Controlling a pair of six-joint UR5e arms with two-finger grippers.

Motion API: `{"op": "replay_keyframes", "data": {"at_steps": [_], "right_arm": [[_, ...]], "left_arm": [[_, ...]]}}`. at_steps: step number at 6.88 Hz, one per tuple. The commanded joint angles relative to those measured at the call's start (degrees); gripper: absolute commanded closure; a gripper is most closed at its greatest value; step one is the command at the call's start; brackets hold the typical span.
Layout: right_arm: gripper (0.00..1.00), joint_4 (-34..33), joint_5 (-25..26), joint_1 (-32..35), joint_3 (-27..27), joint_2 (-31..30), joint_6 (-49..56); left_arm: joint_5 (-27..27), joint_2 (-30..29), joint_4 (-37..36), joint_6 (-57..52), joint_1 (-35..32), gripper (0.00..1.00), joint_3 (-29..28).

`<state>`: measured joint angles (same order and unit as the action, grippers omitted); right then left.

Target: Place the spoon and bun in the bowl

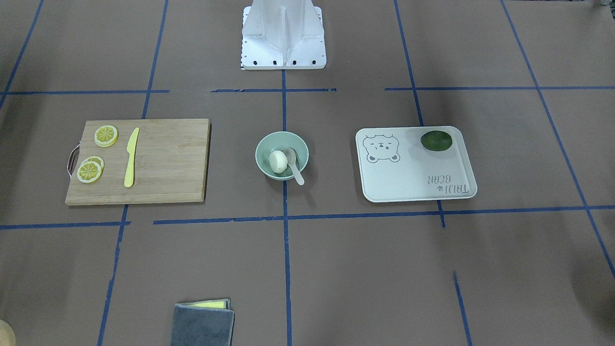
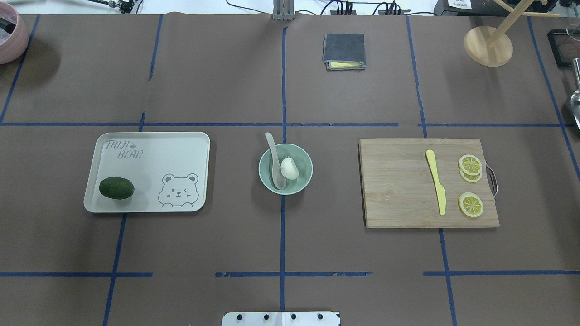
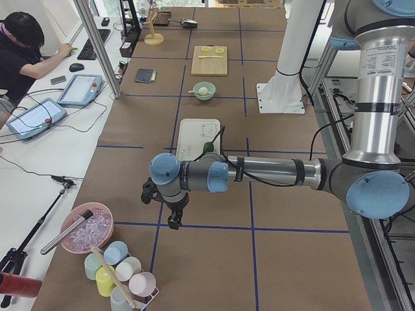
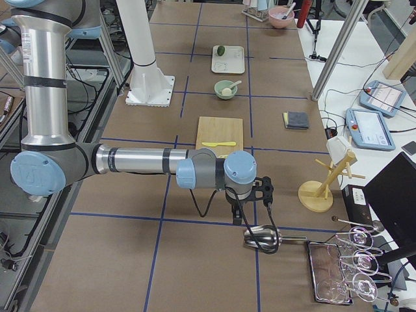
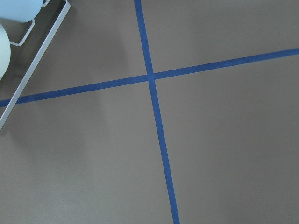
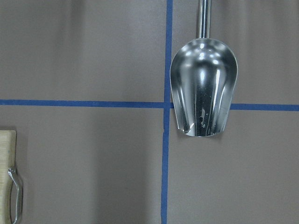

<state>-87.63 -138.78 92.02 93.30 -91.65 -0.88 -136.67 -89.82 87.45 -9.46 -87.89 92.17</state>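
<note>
The pale mint-green bowl (image 2: 304,160) stands at the middle of the table; it also shows in the front view (image 1: 266,144). The cream-white bun (image 2: 289,168) lies inside it. The pale spoon (image 2: 274,161) has its scoop in the bowl beside the bun, and its handle sticks out over the rim. My left gripper (image 3: 174,220) hangs over bare table far from the bowl, near the cups. My right gripper (image 4: 235,218) hangs at the other end, near a metal scoop. Both show only in the side views, so I cannot tell whether they are open or shut.
A white bear-print tray (image 2: 149,149) holds a dark green fruit (image 2: 116,188). A wooden cutting board (image 2: 398,190) carries a yellow knife (image 2: 436,187) and lemon slices (image 2: 470,204). A folded grey cloth (image 2: 344,50) lies far off. A metal scoop (image 6: 203,88) lies below my right wrist.
</note>
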Motion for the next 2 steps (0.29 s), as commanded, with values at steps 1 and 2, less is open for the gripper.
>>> {"op": "replay_keyframes", "data": {"at_steps": [1,2], "right_arm": [[0.00,0.0,0.0,0.1,0.0,0.1,0.0],[0.00,0.0,0.0,0.2,0.0,0.1,0.0]], "left_arm": [[0.0,0.0,0.0,0.0,0.0,0.00,0.0],[0.0,0.0,0.0,0.0,0.0,0.00,-0.1]]}}
